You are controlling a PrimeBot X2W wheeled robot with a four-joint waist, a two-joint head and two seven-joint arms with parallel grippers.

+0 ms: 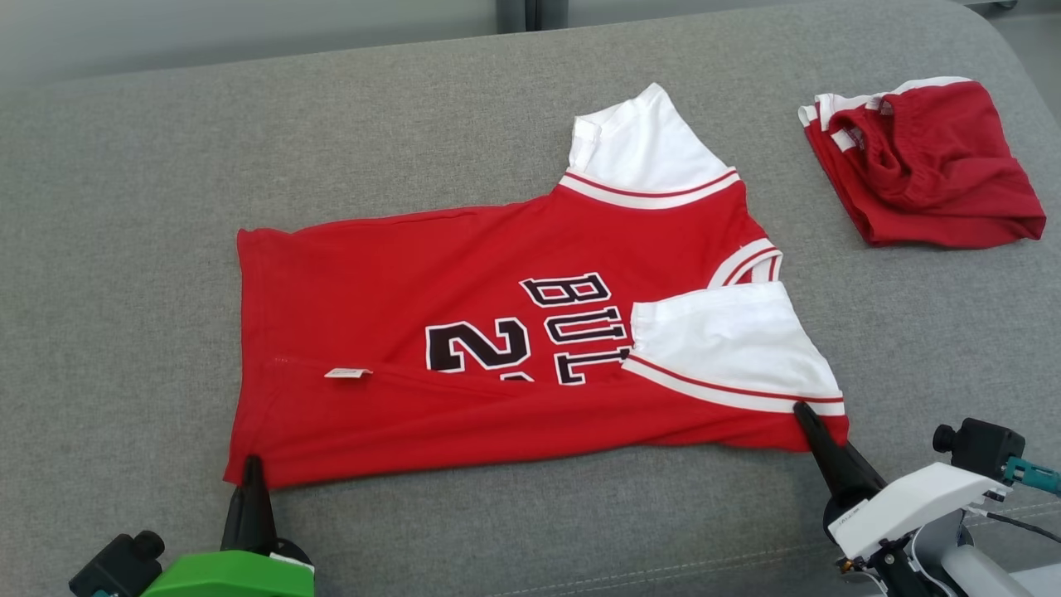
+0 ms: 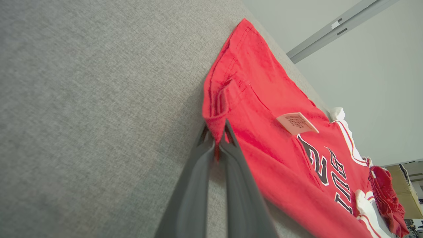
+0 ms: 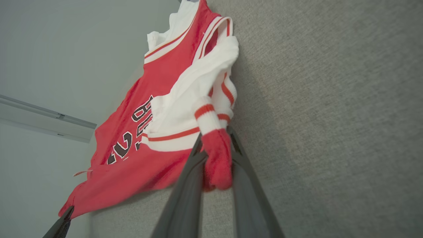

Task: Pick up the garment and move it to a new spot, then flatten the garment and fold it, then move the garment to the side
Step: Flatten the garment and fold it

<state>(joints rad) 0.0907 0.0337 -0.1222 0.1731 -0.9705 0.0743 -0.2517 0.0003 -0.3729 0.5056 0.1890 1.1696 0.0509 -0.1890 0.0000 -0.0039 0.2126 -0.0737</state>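
Folding the jersey (image 1: 398, 274)
The left gripper (image 1: 251, 463) and right gripper (image 1: 801, 409) are pinching its edge; thin left bite risks slipping.

L end effector (image 1: 251, 461) & R end effector (image 1: 802, 409) both pinched closed.

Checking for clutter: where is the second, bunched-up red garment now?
In the head view, the bunched red garment lies at the far right of the grey cushion, apart from the jersey, on its sleeve side.
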